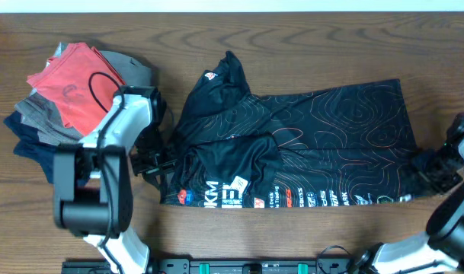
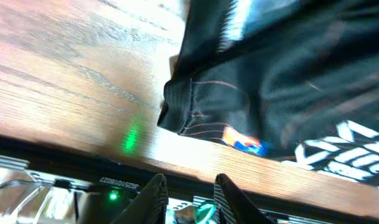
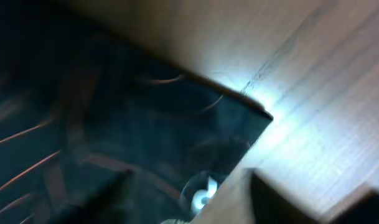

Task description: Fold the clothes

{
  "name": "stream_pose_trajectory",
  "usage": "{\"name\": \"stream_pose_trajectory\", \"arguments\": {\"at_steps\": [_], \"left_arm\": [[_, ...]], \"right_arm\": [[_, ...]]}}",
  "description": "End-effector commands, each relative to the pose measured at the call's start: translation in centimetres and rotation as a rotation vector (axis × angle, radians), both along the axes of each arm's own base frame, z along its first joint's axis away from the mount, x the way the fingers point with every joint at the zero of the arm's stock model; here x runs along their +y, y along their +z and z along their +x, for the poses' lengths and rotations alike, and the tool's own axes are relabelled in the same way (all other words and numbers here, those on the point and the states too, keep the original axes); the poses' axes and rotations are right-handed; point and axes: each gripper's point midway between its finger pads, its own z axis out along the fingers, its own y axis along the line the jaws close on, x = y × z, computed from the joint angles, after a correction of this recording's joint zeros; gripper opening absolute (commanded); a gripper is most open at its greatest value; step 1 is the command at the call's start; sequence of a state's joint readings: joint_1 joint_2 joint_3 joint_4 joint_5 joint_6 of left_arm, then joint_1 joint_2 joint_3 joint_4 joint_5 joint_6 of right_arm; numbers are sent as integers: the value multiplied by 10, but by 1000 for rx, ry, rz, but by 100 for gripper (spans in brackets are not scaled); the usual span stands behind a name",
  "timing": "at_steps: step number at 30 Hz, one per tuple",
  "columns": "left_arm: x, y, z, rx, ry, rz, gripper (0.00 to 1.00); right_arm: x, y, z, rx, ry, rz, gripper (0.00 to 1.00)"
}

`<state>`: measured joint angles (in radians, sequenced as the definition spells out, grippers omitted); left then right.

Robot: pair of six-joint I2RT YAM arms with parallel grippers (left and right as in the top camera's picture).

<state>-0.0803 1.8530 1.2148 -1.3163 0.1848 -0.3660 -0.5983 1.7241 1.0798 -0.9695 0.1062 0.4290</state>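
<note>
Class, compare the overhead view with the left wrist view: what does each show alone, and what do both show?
Overhead only: the red shirt on a pile of folded garments, and the right arm. Left wrist only: a green glint on the table ahead of the left gripper. Both: the black jersey and the table.

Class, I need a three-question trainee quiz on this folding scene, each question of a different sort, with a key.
1. True or false: the jersey lies entirely flat, with nothing folded over.
2. Multiple choice: what colour is the top garment of the clothes pile? A red, B green, C white.
3. Short answer: which gripper is at the jersey's end nearest the pile?

Key: 1 false, its left part is bunched over; 2 A; 3 the left gripper.
</note>
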Motion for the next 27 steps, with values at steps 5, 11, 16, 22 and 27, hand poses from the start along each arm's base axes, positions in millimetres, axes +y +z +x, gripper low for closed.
{"name": "stream_pose_trajectory", "arguments": {"at_steps": [5,11,16,22,27], "left_arm": [[-10,53,94,-487,11,-54,83],[-41,90,203,-985,-139,-228,86],[-49,73,250,-1041,-145,-257,87],[-64,43,291,-1021,-216,-291,87],[-77,16,313,-1022,-256,-295,87]], "right_arm": [[19,92,60,-448,215,-18,77],[38,113,68,-531,319,-13,77],[52,110,67,-508,385,8,78],[58,110,69,-507,404,14,78],[58,110,68,-504,403,17,78]]}}
